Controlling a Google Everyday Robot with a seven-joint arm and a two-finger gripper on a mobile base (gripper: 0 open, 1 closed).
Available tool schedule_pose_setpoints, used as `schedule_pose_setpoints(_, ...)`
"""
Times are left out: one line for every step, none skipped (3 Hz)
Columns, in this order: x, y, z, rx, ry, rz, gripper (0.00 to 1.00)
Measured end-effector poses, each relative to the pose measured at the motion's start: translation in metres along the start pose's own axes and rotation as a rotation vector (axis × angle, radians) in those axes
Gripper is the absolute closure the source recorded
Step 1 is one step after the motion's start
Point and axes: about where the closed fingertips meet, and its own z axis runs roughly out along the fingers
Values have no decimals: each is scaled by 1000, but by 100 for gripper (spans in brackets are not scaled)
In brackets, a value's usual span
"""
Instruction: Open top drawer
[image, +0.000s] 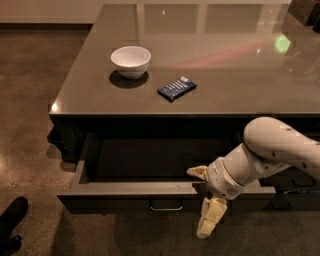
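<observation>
Hand (204, 197), fingers (210, 222) spread, straddles the drawer (115, 190) front at five o'clock; glossy grey bench (225, 85) on brown concrete floor (30, 100); drawer juts toward six, long axis nine-to-three.

On the glossy grey worktop (240, 95), a white bowl (130, 60), upright, toward the left side. To its right and a little nearer, not touching, a dark blue packet (177, 88) lying flat. A green glint (282, 43) at far right. Brown floor (30, 100) around; a dark shoe (12, 220) at bottom left. Claw (197, 202) below the worktop's front edge, right of centre, fingers spread.
</observation>
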Motion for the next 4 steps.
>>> schedule_pose_setpoints(8,7,19,-61,-46,24,0)
schedule_pose_setpoints(6,9,18,-68,-52,29,0)
schedule_pose_setpoints(4,29,14,-74,-54,50,0)
schedule_pose_setpoints(3,43,11,-81,-51,61,0)
